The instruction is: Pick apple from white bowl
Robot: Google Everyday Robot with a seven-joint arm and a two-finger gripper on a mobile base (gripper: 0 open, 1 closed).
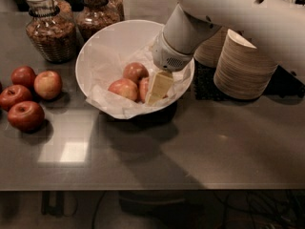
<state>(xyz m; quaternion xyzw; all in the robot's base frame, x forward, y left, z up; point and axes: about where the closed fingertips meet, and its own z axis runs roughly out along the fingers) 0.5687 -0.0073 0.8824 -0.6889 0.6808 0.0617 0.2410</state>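
The wide glossy white bowl stands at the back middle of the dark table, lined with white paper. Three red-yellow apples lie in it: one at the back, one at the front left, and one at the right, partly hidden. My gripper, cream-coloured, reaches down from the white arm at the upper right into the bowl's right half. It sits right over the right apple. I cannot tell whether it touches or holds that apple.
Several loose red apples lie on the table to the left. Two glass jars stand at the back left. Stacks of beige paper bowls stand on a black mat right of the white bowl.
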